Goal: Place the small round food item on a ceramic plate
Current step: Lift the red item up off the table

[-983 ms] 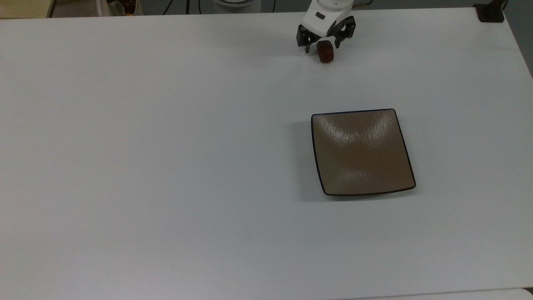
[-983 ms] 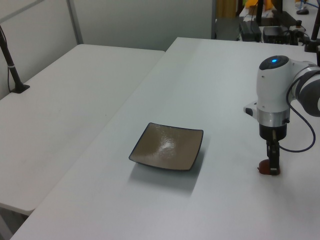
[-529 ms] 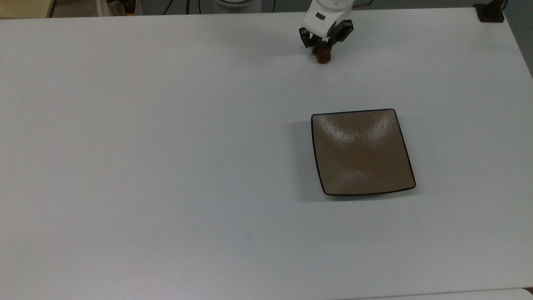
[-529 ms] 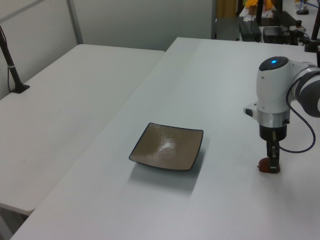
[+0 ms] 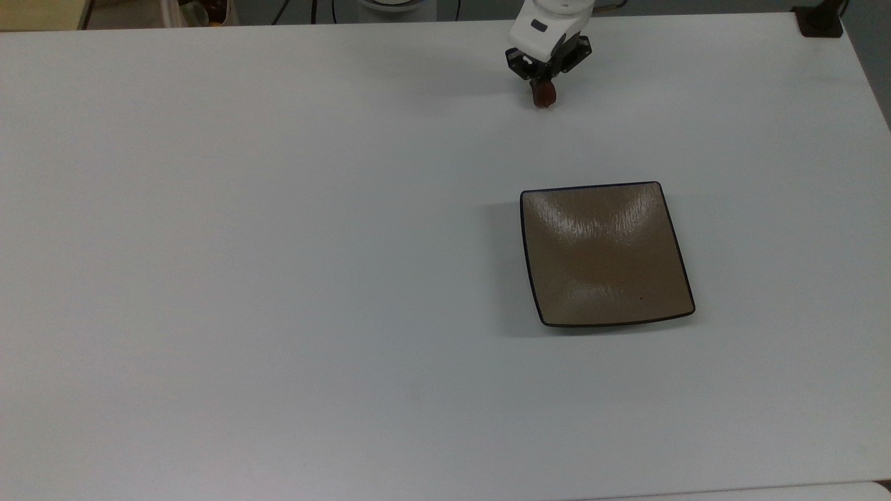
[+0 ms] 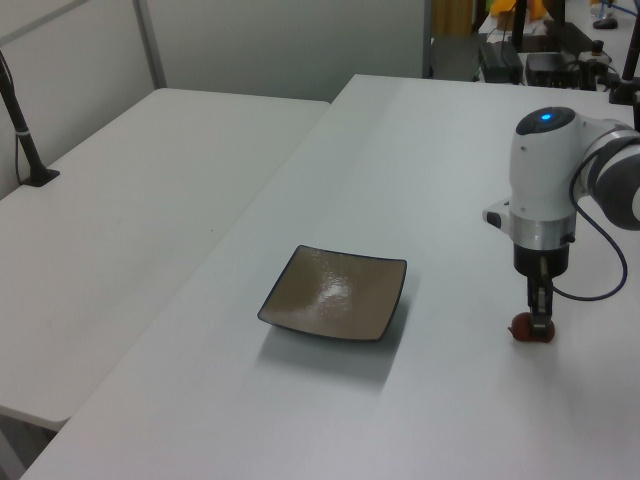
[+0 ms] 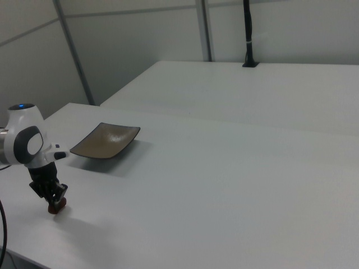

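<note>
Partly tool-hidden (image 5: pixel 543 85) small round food item (image 5: pixel 545 97)

The small round food item (image 5: pixel 544 94), a glossy reddish-brown lump, sits near the far edge of the bench (image 5: pixel 278 278) in the top view, pinched between the jaws. The ceramic plate (image 5: pixel 605 254), square, tan-brown and dark-rimmed with a streaky sheen, lies flat, bare and well apart from it.

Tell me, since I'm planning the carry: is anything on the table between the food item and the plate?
Nothing visible. The gripper is shut on the small round food item, and bare white table lies between it and the empty square ceramic plate.
</note>
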Robot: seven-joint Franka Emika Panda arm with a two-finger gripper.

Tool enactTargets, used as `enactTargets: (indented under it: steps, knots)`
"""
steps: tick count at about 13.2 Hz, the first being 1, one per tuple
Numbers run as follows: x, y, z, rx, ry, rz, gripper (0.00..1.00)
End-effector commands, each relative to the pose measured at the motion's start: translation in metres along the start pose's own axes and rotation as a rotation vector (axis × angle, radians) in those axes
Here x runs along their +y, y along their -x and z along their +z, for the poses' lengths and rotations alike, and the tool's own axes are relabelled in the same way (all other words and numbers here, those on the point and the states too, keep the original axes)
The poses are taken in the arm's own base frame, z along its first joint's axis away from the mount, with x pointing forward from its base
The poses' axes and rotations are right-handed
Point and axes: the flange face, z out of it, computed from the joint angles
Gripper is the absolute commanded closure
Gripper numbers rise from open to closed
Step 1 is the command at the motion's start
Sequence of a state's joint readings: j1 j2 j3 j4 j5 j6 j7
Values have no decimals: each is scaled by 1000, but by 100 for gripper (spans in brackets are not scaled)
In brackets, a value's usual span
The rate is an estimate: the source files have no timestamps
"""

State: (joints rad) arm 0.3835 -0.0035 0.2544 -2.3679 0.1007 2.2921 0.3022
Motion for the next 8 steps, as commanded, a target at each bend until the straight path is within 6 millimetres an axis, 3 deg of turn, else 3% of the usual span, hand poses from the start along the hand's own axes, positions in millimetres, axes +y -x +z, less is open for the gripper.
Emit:
enactTargets:
  steps: [1,3,8]
  knots:
    - [2,-20,-43,3,5,9,89]
    - [10,-35,-76,0,1,32,89]
    - [54,-67,-190,11,-16,51,88]
